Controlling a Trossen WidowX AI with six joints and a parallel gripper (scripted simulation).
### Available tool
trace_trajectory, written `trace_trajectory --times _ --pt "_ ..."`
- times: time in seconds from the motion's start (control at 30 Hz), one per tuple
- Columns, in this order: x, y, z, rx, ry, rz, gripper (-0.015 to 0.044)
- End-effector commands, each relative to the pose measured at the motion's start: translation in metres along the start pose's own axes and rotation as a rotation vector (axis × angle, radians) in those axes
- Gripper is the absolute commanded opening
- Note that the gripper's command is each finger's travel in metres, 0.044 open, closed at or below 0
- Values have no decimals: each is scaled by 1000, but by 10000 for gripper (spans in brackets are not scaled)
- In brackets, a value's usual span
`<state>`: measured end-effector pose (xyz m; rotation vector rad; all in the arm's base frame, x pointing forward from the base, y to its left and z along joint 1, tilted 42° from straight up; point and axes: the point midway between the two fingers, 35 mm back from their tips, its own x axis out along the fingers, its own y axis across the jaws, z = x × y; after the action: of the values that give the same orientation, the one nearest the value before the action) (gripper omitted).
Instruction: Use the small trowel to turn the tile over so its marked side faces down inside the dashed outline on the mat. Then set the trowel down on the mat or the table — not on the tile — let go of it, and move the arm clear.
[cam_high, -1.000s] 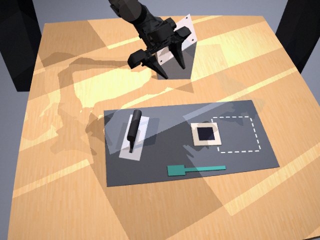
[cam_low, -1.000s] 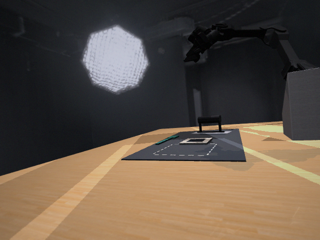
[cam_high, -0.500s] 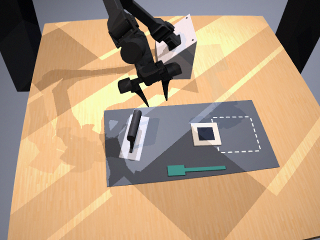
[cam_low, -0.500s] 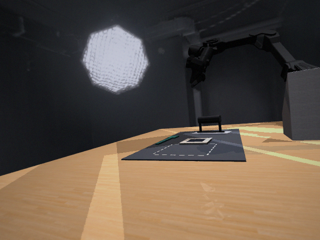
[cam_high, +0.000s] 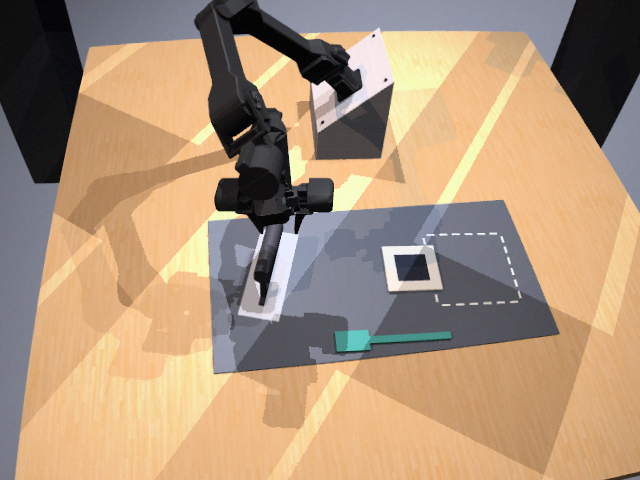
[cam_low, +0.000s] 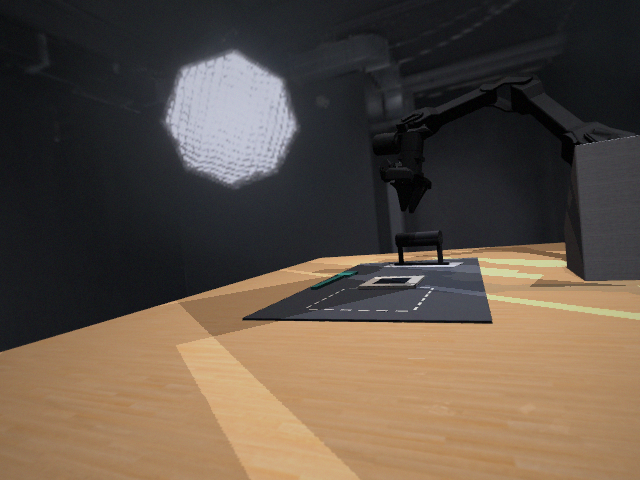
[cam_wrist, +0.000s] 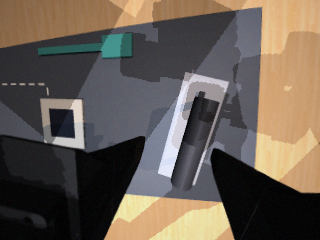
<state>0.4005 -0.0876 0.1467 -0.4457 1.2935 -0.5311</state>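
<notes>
The trowel has a flat white blade and a raised black handle. It rests on the left part of the dark mat in the top view. My gripper is open and empty, above the trowel with a gap; in the wrist view the handle shows between the fingers. The tile lies flat on the mat, dark marked square up. It overlaps the left side of the dashed outline and is mostly outside it.
A flat teal tool lies along the mat's front edge in the top view. A grey block with a sloped top stands behind the mat. The arm reaches over from this block.
</notes>
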Motion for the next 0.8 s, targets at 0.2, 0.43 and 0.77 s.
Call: trace_trajectory --times 0.2,0.43,0.77 --pt "31 -25 -22 92 125 -109 270" --pt "38 -25 -22 92 125 -108 270" --pt "55 -27 -24 92 125 -109 270"
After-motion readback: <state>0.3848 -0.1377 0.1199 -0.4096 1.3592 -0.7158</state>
